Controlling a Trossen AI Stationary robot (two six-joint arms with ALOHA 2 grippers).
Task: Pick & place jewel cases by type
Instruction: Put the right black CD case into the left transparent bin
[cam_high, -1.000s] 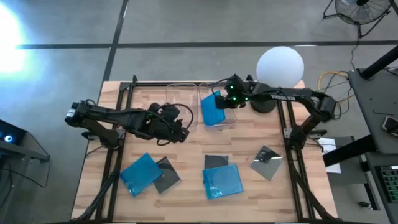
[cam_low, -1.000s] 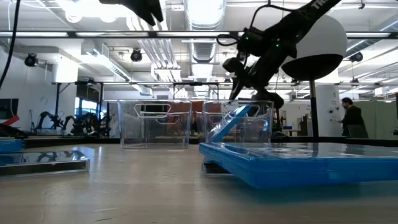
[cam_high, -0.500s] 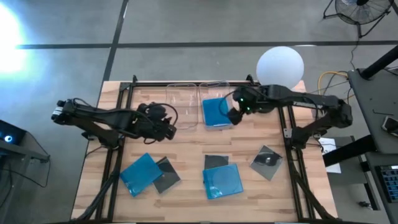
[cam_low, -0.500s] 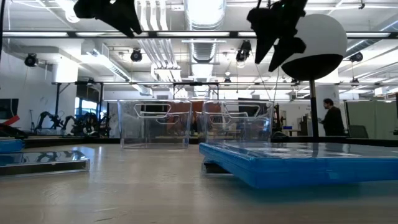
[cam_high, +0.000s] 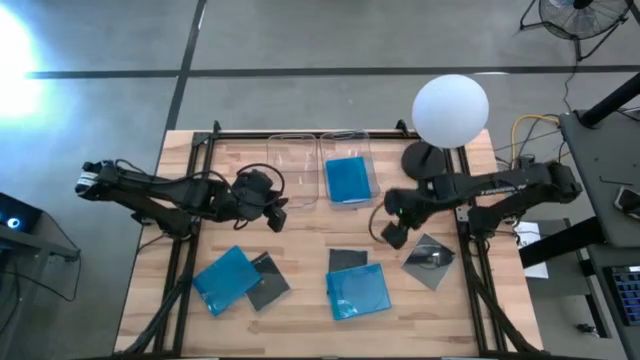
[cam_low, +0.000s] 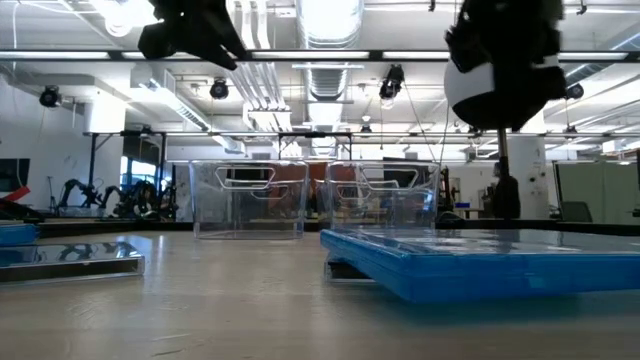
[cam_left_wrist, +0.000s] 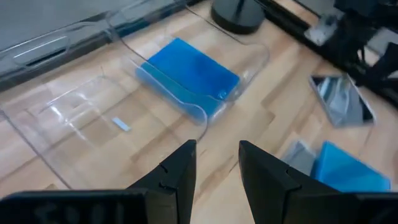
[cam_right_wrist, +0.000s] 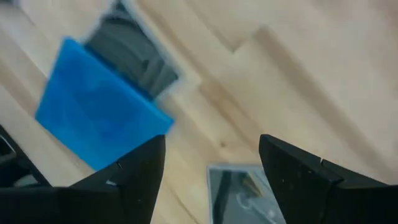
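Right gripper (cam_high: 392, 234), fingers wide apart and empty, should centre over lower-right grey case (cam_high: 430, 262) before descending; left gripper (cam_high: 277, 217) narrowly parted, empty.

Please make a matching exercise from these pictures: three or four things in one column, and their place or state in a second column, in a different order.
Things:
1. blue case in the right bin
2. left bin
3. right gripper
4. dark case at the right

Places or states:
A. holds no case
B. lies flat inside a clear bin
C. lies alone on the wood, beside the table's right rail
D. open and empty, above the table near the dark case

Pairs: 1-B, 2-A, 3-D, 4-C
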